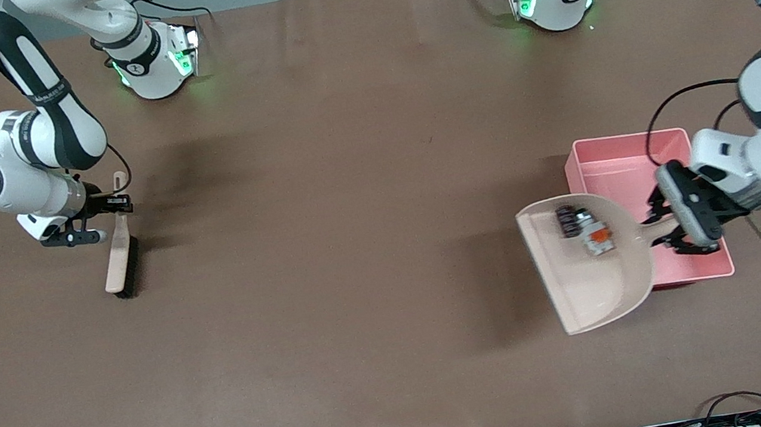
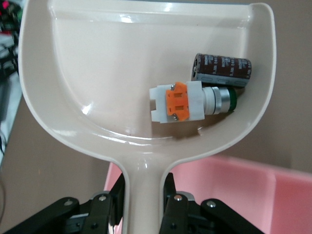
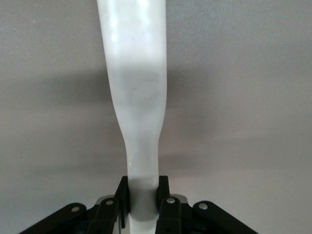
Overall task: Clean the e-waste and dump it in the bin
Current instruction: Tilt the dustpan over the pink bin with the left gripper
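Brown table (image 1: pixel 355 248) — left tool (image 1: pixel 660 228) clamps dustpan (image 1: pixel 588 272) handle over bin (image 1: pixel 636 161); right tool (image 1: pixel 109 220) grips brush (image 1: pixel 120 258) handle.

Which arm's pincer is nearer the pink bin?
Left. The left pincer holds the dustpan handle over the bin; the right pincer grips the brush at the right arm's end.

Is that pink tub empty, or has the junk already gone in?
Empty as far as it shows. Both pieces, the dark block and the white component, lie in the dustpan that the left gripper holds above the pink tub.
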{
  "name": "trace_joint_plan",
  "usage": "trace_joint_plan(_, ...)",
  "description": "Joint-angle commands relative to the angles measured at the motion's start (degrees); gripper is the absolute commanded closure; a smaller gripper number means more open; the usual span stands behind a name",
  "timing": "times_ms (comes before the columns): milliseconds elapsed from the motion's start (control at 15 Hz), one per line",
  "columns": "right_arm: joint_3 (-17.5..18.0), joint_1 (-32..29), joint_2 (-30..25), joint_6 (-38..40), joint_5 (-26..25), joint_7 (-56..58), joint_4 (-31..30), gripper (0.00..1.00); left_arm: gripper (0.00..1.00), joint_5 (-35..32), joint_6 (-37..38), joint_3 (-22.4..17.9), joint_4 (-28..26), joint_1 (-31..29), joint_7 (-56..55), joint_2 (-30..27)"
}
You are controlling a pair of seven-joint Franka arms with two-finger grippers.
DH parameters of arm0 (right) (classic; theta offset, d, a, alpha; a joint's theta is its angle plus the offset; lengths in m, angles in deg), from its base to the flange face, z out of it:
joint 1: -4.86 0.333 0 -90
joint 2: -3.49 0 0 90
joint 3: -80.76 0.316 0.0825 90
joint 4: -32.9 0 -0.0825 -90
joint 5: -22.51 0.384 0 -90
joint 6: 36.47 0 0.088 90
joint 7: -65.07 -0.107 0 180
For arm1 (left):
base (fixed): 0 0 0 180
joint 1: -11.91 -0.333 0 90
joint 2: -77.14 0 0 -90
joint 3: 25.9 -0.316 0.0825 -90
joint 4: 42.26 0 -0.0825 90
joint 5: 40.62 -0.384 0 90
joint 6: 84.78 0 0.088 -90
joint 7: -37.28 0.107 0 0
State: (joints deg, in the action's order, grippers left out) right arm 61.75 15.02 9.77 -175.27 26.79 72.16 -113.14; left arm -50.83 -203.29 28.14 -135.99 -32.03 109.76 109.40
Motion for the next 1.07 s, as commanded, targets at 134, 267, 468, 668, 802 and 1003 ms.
trace_joint_plan(134,0.3,0.1,0.5,-0.8,-0.9,-0.9,-0.1,0.53,1.00,-0.2,6.8,0.9,1.8,-7.5,7.2,-0.9)
trace_joint_plan(267,0.3,0.0,0.2,0.5,-0.8,-1.0,0.3,0.40,1.00,-4.2,6.8,0.8,1.8,-8.6,8.3,-0.9)
trace_joint_plan(468,0.3,-0.3,-0.8,5.5,-0.8,-0.8,2.6,0.25,1.00,-5.3,7.4,0.7,1.7,-10.6,8.7,-0.8)
trace_joint_plan(668,0.3,-0.3,-4.6,6.8,-0.7,-0.9,3.4,0.04,1.00,-5.3,8.8,0.6,1.8,-12.7,10.3,-0.8)
trace_joint_plan(802,0.3,0.0,-7.2,9.2,-0.7,-0.8,5.1,0.00,1.00,-5.4,8.9,0.6,1.8,-13.9,11.5,-0.8)
trace_joint_plan(1003,0.4,-0.1,-8.9,18.3,-0.8,-0.8,11.8,0.00,1.00,-5.7,8.9,0.7,2.0,-15.2,12.6,-1.0)
